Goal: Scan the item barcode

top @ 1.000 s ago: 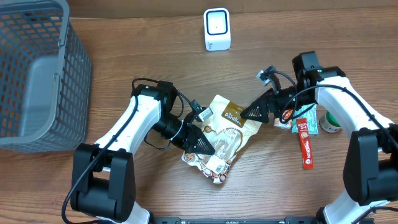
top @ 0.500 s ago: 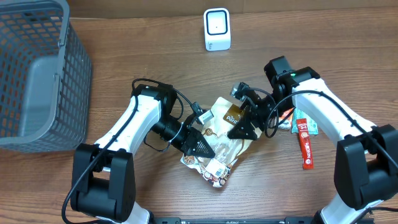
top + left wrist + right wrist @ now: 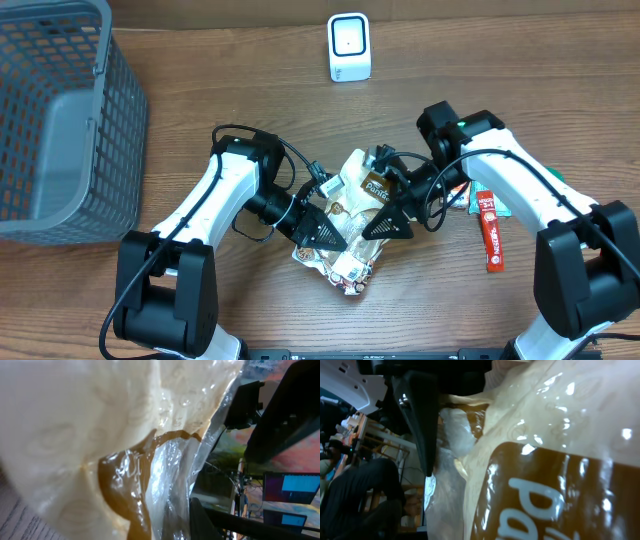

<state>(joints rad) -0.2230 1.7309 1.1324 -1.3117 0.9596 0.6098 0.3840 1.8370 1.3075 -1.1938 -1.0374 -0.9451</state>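
Wood-grain table (image 3: 250, 90) fills the overhead view, with a grey basket (image 3: 60, 120) at the far left and a small white scanner (image 3: 349, 47) standing at the back edge. A cream and brown snack bag (image 3: 365, 185) sits in the middle of the table, between the two arms and well short of the scanner.

The left gripper (image 3: 330, 236) is pressed together on the bag's left side. It appears to pinch the wrapper there, and the left wrist view is filled with crinkled cream and clear film at very close range. That hold likely keeps the floppy bag raised and steady so the other arm can get at it.

The right gripper (image 3: 380, 226) is spread wide at the bag's right side. Its wrist view shows one dark finger (image 3: 422, 425) next to the glossy brown label, with nothing caught yet. A second hold would probably let the pair turn the barcode toward the scanner. A small barcode can be made out near the bottom of the bag in the overhead view.

A red stick packet (image 3: 489, 232) lies off to the right, untouched.
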